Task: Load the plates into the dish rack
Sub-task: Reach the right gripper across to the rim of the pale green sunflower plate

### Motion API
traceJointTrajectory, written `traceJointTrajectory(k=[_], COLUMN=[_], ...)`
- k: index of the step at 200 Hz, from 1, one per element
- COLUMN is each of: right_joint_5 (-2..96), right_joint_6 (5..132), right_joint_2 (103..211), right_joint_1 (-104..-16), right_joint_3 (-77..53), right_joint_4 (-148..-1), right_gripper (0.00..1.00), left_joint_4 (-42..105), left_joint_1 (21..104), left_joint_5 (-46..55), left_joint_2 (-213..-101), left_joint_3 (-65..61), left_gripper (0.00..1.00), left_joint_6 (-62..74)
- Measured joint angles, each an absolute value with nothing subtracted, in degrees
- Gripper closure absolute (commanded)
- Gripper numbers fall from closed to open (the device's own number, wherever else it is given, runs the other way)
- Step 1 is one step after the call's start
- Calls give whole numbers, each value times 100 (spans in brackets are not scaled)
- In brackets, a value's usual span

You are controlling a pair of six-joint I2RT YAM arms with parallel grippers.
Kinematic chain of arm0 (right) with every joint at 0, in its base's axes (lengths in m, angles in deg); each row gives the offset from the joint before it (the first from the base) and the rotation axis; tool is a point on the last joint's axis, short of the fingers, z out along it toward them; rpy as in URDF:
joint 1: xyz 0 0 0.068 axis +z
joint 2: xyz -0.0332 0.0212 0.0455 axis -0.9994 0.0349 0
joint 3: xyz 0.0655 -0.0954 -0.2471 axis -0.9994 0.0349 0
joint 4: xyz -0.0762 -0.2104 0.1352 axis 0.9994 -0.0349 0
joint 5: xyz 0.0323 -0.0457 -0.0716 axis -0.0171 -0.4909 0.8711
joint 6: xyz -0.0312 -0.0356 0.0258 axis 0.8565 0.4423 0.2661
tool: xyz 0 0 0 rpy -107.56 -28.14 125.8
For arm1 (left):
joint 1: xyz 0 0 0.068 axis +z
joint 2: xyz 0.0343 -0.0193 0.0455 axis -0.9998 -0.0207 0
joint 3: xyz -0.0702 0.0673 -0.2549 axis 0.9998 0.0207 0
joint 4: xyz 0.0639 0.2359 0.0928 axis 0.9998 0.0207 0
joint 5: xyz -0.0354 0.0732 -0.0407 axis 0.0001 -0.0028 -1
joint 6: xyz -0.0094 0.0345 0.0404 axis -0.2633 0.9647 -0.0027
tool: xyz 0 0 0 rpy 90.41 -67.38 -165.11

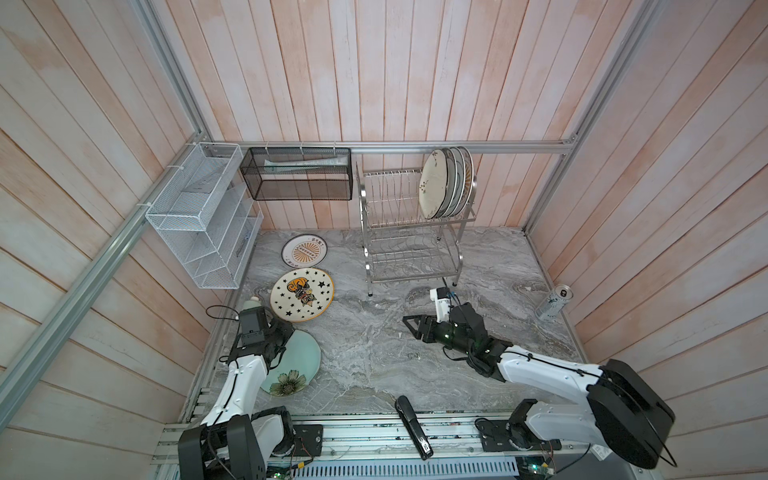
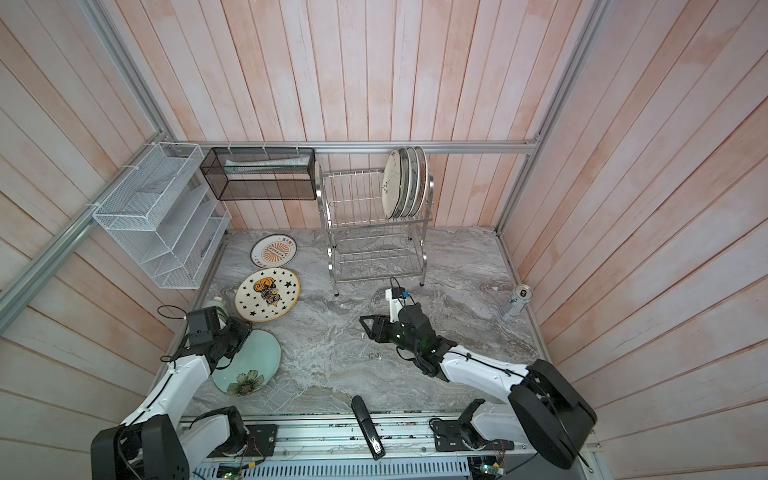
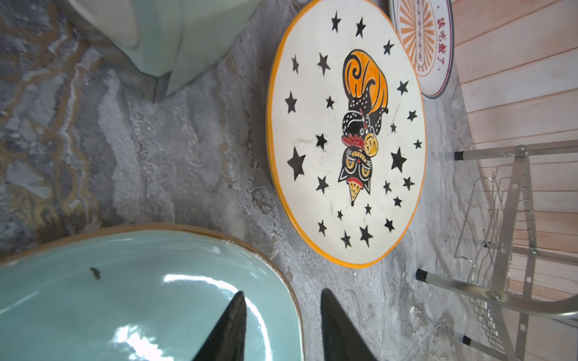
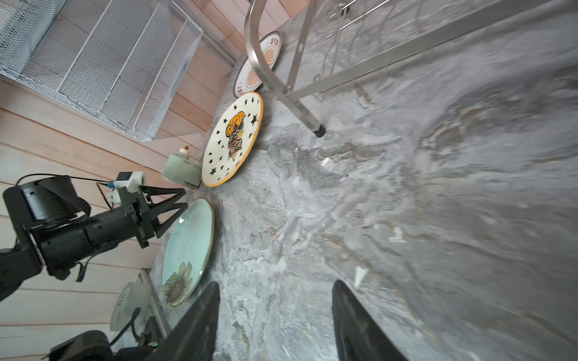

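Note:
A pale green plate (image 1: 301, 359) with a flower print lies at the table's left front. My left gripper (image 3: 283, 292) is open and straddles its rim: one finger (image 3: 233, 322) is over the glaze and the other is outside, over the table. From the right wrist view its fingertips (image 4: 187, 197) sit at the green plate's (image 4: 187, 247) edge. A star plate (image 1: 302, 295) and a sunburst plate (image 1: 304, 250) lie flat behind it. Several plates (image 1: 446, 183) stand in the dish rack's (image 1: 399, 232) upper tier. My right gripper (image 1: 409, 328) hangs open and empty over mid-table.
A white mesh organizer (image 1: 199, 216) and a black mesh basket (image 1: 297, 174) hang on the left and back walls. A drink can (image 1: 555, 301) stands at the right edge. A black stapler-like object (image 1: 411, 428) lies at the front edge, and a pale bottle (image 4: 181, 172) stands beside the star plate.

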State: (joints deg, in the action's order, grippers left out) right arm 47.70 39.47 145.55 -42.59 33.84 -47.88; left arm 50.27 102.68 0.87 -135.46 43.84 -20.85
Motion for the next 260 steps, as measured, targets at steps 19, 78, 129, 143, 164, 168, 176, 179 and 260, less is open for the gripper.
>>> traceJointTrajectory(k=[19, 78, 129, 143, 164, 168, 176, 179, 260], right_joint_5=[4731, 4235, 3808, 3701, 3535, 3496, 3452, 3446, 3188], right_joint_6=[3587, 2549, 2175, 2164, 2122, 2109, 2094, 2087, 1959], right_joint_2=[15397, 17539, 18771, 19042, 19355, 19407, 19504, 19534, 20030], right_joint_1=[-3960, -3300, -2834, -2751, -2683, -2677, -2664, -2662, -2474], right_joint_3=[2802, 1497, 365, 85, -240, -295, -404, -441, -922], right_joint_4=[-4447, -3750, -3658, -3673, -3680, -3682, -3693, -3701, -3878], right_gripper=[46, 48, 53, 53, 55, 55, 55, 56, 62], left_joint_4=[5189, 5646, 5705, 5692, 5611, 5596, 5572, 5567, 5565], left_joint_1=[10268, 10268, 10270, 10268, 10275, 10275, 10275, 10275, 10275], left_joint_5=[34, -64, -178, -243, -357, -370, -392, -394, -499], left_joint_2=[-13508, -13279, -13124, -13124, -13124, -13119, -13113, -13111, -12995], left_joint_3=[4382, 4310, 4292, 4294, 4321, 4332, 4351, 4353, 4360], left_gripper=[59, 59, 59, 59, 59, 59, 59, 59, 59], left_joint_6=[-1993, -1705, -1611, -1613, -1643, -1654, -1659, -1657, -1657])
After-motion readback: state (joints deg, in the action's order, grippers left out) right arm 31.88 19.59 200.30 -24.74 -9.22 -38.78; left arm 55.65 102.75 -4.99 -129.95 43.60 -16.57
